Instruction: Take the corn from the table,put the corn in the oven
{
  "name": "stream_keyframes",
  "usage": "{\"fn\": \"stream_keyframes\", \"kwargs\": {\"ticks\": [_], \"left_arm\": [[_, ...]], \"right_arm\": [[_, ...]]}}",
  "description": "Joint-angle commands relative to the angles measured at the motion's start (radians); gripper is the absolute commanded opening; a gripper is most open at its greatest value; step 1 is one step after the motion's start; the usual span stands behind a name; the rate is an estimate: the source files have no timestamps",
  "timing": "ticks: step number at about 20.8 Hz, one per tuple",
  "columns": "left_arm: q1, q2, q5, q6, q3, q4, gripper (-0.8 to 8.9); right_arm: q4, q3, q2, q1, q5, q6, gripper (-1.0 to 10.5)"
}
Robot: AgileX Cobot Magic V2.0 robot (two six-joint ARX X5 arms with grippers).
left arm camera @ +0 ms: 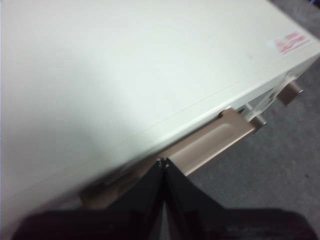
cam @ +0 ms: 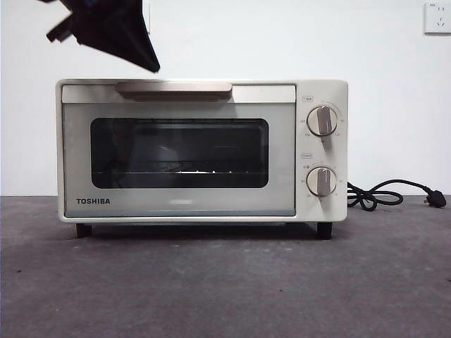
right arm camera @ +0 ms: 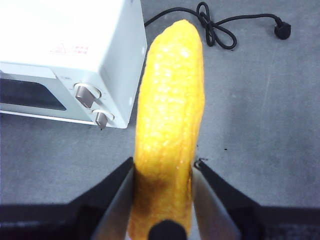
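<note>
The cream-white TOSHIBA oven [cam: 176,210] stands on the dark grey table [cam: 225,282] with its glass door closed. My left gripper [left arm camera: 162,162] is shut with nothing in it. It hovers just above the oven's top [left arm camera: 125,75], close to the bar handle [left arm camera: 215,142], and shows as a black tip [cam: 151,65] above the handle's left end [cam: 174,89]. My right gripper [right arm camera: 165,167] is shut on the yellow-orange corn [right arm camera: 170,110], holding it high over the table to the right of the oven [right arm camera: 75,30]. The corn does not show in the front view.
Two silver knobs [cam: 323,120] [cam: 321,181] sit on the oven's right side. A black cord [cam: 380,193] with its plug lies coiled on the table right of the oven, also seen as the cord [right arm camera: 215,27] beyond the corn. A wall socket [cam: 437,17] is behind.
</note>
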Motion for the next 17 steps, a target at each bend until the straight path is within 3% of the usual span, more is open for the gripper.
{"fn": "stream_keyframes", "kwargs": {"ticks": [1,17], "left_arm": [[-0.01,0.02,0.005,0.013,0.002,-0.011,-0.06],[-0.087,0.04,0.009,0.073,0.002,-0.262,-0.07]], "right_arm": [[-0.002,0.001,-0.01,0.001,-0.001,0.01,-0.1],[-0.003,0.001,-0.009,0.001,-0.011,0.009,-0.1]]}}
